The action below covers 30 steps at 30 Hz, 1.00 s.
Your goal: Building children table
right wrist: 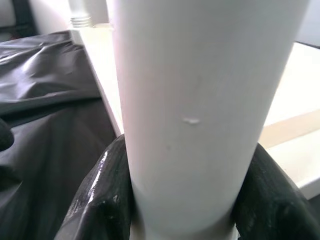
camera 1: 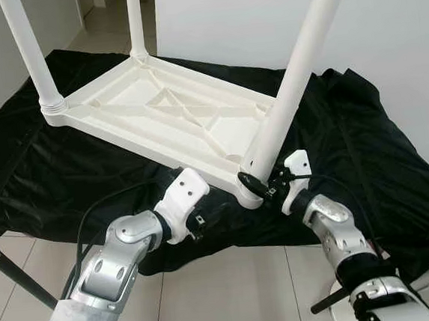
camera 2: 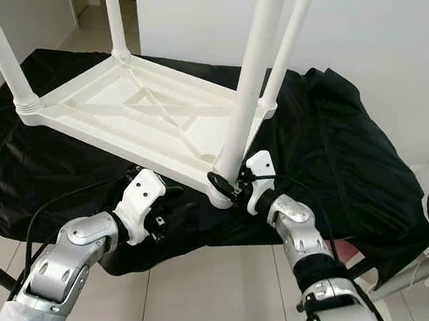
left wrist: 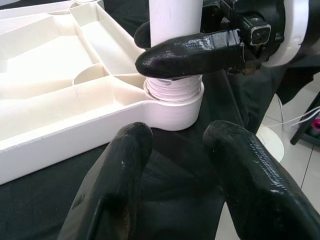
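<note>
- Between the right gripper's (camera 1: 256, 185) fingers, the near table leg (camera 1: 291, 86) is being pinched just above its socket.
- Just beside that corner, the left gripper (left wrist: 177, 165) is hovering spread over black cloth (camera 1: 65, 173).

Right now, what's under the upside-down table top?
A black cloth lies under the white table top and spreads past its edges. Whatever the cloth covers is hidden. The right gripper clamps the near leg at its socket; the left gripper rests open on the cloth.

White plastic table (camera 1: 157, 109) and legs (camera 1: 297, 78) on plain black cloth (camera 1: 365, 162); black fingers (left wrist: 192, 52).
</note>
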Motion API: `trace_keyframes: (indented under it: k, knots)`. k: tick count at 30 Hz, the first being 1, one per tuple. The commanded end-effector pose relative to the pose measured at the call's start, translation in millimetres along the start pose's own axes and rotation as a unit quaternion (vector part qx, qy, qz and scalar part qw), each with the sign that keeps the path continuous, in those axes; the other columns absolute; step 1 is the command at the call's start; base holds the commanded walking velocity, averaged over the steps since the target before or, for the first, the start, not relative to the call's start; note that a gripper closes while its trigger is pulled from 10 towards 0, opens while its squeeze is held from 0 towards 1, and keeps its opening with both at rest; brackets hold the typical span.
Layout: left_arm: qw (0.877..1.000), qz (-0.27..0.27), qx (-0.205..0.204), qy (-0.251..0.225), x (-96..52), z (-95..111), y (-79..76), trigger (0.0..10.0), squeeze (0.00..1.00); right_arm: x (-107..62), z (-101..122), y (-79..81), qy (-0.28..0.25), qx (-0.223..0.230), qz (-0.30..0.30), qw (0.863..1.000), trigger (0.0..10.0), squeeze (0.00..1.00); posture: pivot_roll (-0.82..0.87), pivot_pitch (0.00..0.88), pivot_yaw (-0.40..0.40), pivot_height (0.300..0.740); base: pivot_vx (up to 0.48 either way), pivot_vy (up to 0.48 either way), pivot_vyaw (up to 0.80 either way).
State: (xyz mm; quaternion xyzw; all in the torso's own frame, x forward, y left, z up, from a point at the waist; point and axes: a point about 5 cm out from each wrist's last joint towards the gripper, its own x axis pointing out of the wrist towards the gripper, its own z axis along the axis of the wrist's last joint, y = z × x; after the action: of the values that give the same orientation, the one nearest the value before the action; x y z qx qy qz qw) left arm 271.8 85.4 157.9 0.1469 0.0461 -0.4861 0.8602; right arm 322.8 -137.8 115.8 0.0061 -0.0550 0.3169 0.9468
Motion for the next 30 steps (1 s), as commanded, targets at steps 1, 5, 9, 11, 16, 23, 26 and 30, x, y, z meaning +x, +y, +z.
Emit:
trace_keyframes:
  k: [1,5,9,11,16,23,26,30]
  knots:
    - [1.0,0.013,-0.002,0.003,0.0,0,-0.9,10.0,0.0,-7.4,-9,5.1,0.013,0.02,-0.012,1.0,10.0,0.0,0.07,0.07,-0.13,0.74,0.0,0.0,0.0]
    - [1.0,0.012,-0.003,0.002,0.2,0,-1.3,10.0,0.0,-8.2,-8,8.5,0.004,0.025,-0.025,0.999,10.0,0.0,0.07,0.069,-0.13,0.74,0.0,0.0,0.0]
    - [1.0,0.011,-0.005,0.002,0.9,0,-2.9,10.0,0.0,-7.6,-3,11.6,-0.015,0.02,-0.087,0.996,10.0,0.0,0.07,0.075,-0.134,0.74,0.0,0.0,0.0]
    - [1.0,0.01,-0.006,0.002,1.2,-1,-3.2,10.0,0.0,-7.8,-1,9.6,-0.017,0.016,-0.116,0.993,10.0,0.0,0.07,0.076,-0.134,0.74,0.0,0.0,0.0]
    - [1.0,0.011,-0.008,0.001,1.2,-1,-4.3,10.0,0.0,-11.9,-7,13.5,0.016,-0.004,-0.221,0.975,10.0,0.0,0.07,0.079,-0.146,0.74,0.0,0.0,0.0]
    - [1.0,0.01,-0.014,-0.002,3.1,-1,-6.8,10.0,0.0,-6.5,-8,33.7,0.021,0.006,-0.28,0.96,10.0,0.0,0.06,0.081,-0.146,0.74,0.0,0.0,0.0]
    - [1.0,0.007,-0.014,-0.002,4.4,-1,-7.4,10.0,0.0,-2.4,-4,40.0,0.007,0.01,-0.254,0.967,10.0,0.0,0.05,0.08,-0.143,0.74,0.0,0.0,0.0]
    - [1.0,0.006,-0.013,-0.002,5.4,-1,-7.1,10.0,0.0,-2.2,0,39.4,-0.008,0.009,-0.232,0.973,10.0,0.0,0.05,0.08,-0.142,0.74,0.0,0.0,0.0]
